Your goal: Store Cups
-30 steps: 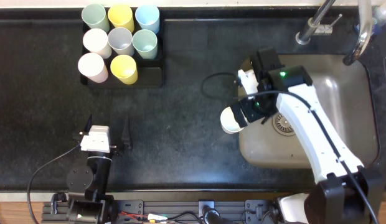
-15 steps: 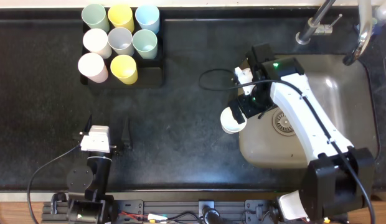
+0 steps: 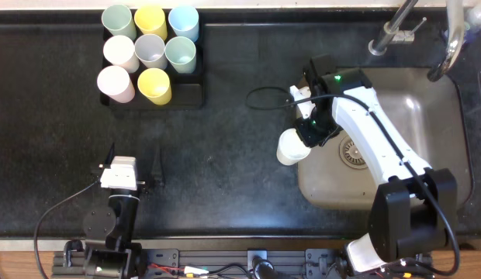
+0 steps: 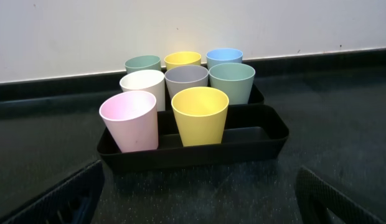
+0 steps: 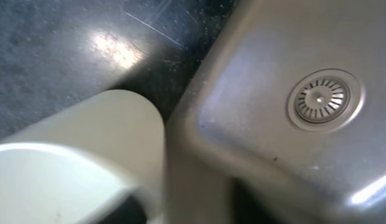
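A dark bench (image 3: 225, 178) ran the full width of the scene, with a steel sink (image 3: 442, 155) sunk into its right side and a tap (image 3: 392, 31) at the sink's far edge. The right arm (image 3: 380, 147) rose from the near right corner and bent left across the basin. At the far left of the bench sat a black tray (image 3: 190, 97) holding eight upright cups (image 3: 150, 51): three in the far row, three in the middle row, and a pink cup (image 3: 116, 84) and a yellow cup (image 3: 153, 85) side by side in the near row, with bare tray floor to the right of them. The left end effector (image 3: 136, 161) rested low on the bench at the near left, well apart from the tray and pointed at it, its fingers spread wide with nothing between them. The right end effector (image 3: 305, 136) gripped a cream cup (image 3: 291, 147), which was tilted, mouth towards the wrist camera, over the sink's left rim where steel met bench. The round drain (image 5: 320, 99) lay in the basin floor just to the right of that cup.
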You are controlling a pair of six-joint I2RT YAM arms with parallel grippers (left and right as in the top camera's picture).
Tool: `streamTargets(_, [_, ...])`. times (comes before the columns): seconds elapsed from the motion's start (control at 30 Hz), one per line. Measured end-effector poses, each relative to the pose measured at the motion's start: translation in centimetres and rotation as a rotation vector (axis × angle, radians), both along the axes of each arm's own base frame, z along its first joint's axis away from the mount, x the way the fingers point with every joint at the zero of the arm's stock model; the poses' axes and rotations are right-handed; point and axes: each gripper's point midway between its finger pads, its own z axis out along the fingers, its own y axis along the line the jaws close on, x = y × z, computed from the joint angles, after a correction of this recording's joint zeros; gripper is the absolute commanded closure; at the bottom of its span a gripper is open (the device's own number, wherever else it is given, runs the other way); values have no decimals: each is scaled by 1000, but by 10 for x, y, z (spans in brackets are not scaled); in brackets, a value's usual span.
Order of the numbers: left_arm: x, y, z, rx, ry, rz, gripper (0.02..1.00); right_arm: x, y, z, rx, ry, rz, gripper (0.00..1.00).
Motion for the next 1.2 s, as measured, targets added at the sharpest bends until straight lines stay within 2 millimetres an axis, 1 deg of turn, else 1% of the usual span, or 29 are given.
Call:
streamTargets(0.13, [0, 0, 0, 0, 0, 0, 20, -2, 9, 3, 47, 10, 0, 956])
streamTargets(0.27, [0, 0, 0, 0, 0, 0, 20, -6, 11, 5, 52, 30, 2, 958])
streamTargets(0.33, [0, 0, 0, 0, 0, 0, 20, -14, 12, 13, 43, 63, 10, 956])
streamTargets(0.4, [0, 0, 0, 0, 0, 0, 20, -15, 15, 32, 31, 65, 26, 958])
streamTargets(0.43, [0, 0, 0, 0, 0, 0, 20, -9, 19, 47, 28, 39, 35, 956])
streamTargets(0.5, [0, 0, 0, 0, 0, 0, 23, 8, 31, 81, 41, -55, 56, 956])
streamTargets(0.53, [0, 0, 0, 0, 0, 0, 20, 21, 39, 104, 58, -128, 68, 956])
streamTargets(0.6, [0, 0, 0, 0, 0, 0, 20, 38, 59, 151, 102, -271, 98, 958])
streamTargets(0.67, [0, 0, 0, 0, 0, 0, 20, 45, 82, 195, 150, -392, 139, 958])
streamTargets(0.7, [0, 0, 0, 0, 0, 0, 20, 45, 95, 214, 176, -440, 163, 958])
streamTargets(0.77, [0, 0, 0, 0, 0, 0, 20, 46, 122, 240, 220, -508, 215, 961])
streamTargets(0.8, [0, 0, 0, 0, 0, 0, 20, 47, 135, 246, 234, -531, 239, 958])
streamTargets(0.87, [0, 0, 0, 0, 0, 0, 20, 52, 163, 246, 240, -557, 282, 958])
streamTargets(0.9, [0, 0, 0, 0, 0, 0, 20, 56, 177, 239, 232, -558, 302, 961])
streamTargets(0.93, [0, 0, 0, 0, 0, 0, 20, 59, 189, 230, 221, -550, 317, 958])
streamTargets(1.0, [0, 0, 0, 0, 0, 0, 20, 67, 208, 204, 187, -521, 335, 961])
streamTargets(1.03, [0, 0, 0, 0, 0, 0, 20, 70, 215, 190, 166, -503, 341, 958])
streamTargets(1.1, [0, 0, 0, 0, 0, 0, 20, 76, 223, 169, 137, -476, 345, 961])
streamTargets(1.17, [0, 0, 0, 0, 0, 0, 20, 82, 226, 156, 119, -466, 341, 961])
streamTargets(1.2, [0, 0, 0, 0, 0, 0, 23, 84, 226, 154, 115, -468, 337, 958])
